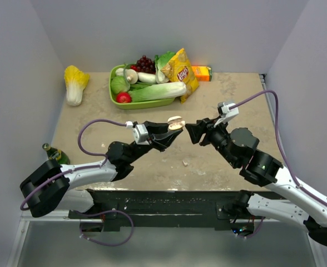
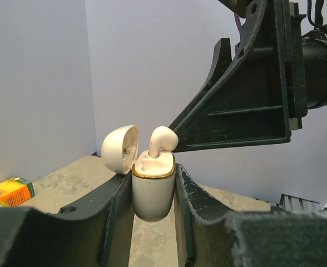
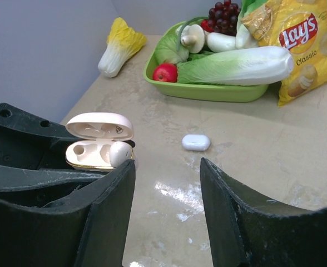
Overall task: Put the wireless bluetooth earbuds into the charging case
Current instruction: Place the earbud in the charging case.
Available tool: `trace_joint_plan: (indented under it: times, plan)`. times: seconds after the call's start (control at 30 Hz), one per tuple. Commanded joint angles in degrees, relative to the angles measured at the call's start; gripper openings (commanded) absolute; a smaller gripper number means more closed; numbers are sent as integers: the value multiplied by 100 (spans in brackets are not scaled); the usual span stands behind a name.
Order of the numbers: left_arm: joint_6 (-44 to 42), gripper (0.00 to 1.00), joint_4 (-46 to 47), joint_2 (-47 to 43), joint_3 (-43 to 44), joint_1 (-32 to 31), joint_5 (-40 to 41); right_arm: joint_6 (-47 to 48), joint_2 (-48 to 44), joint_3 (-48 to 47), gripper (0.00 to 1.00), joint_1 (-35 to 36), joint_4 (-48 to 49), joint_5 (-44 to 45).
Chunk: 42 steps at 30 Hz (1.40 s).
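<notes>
Nearest the lens, saw the left end effector [image 2: 152, 178] clamped on the charging case [image 2: 152, 207], with its lid [image 2: 119, 147] flipped back and its sides hidden by the fingers. Found one earbud [image 2: 162, 139] standing in a socket, stem mostly concealed. Caught the right end effector [image 3: 166, 167] apart, gripping nothing, one finger just beside that earbud; could not tell contact. Spotted the second earbud [image 3: 196, 142] lying on the worktop [image 3: 252, 167], well apart from the case, stem indistinct.
</notes>
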<state>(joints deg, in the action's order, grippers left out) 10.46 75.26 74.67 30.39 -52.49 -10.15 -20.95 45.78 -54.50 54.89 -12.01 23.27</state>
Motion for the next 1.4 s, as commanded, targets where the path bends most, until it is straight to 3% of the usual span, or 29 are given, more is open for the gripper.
trace_joint_plan:
  times: [0.0,0.43,0.8,1.37]
  plan:
    - [26,0,3337,47,133,2,-83,-14,89,-351,54,39,410,-472]
    - [106,0,3346,135,213,2,-127,12,195,-421,54,197,410,-331]
    - [-88,0,3337,-137,2,2,22,127,-350,-185,53,188,41,248]
    - [-26,0,3337,-173,-25,2,-57,30,54,-87,52,188,252,-24]
